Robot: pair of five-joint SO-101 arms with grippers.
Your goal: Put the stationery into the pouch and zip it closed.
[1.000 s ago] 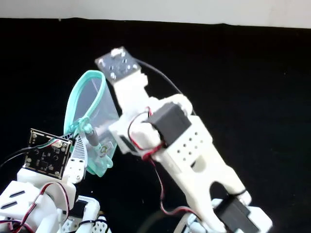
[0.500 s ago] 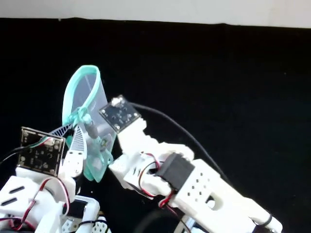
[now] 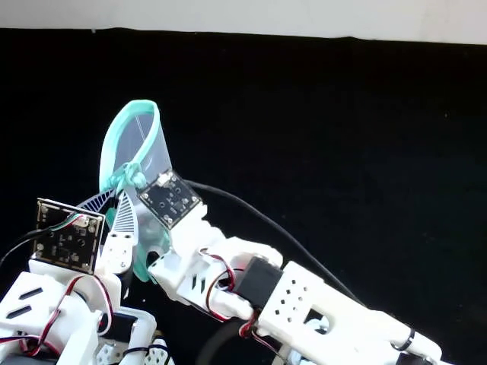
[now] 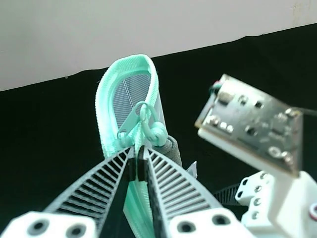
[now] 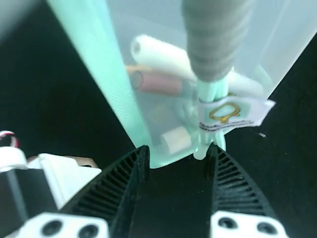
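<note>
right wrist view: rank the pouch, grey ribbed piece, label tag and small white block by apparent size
1. pouch
2. grey ribbed piece, nearest the camera, so possibly flattered
3. label tag
4. small white block

High view: the lower half of the pouch (image 3: 144,148) is hidden behind the right wrist's camera board (image 3: 170,199) and the left gripper (image 3: 120,196). Both arms are cut off at the bottom edge.

Right wrist view: the pouch runs off the top edge. The stationery (image 5: 158,82) inside is blurred through the wall, so single items cannot be identified. A grey ribbed shape (image 5: 215,34) at top centre is blurred and cut off.

Left wrist view: the pouch's lower part is hidden behind the gripper's fingers (image 4: 168,193). The camera board runs off the right edge.
</note>
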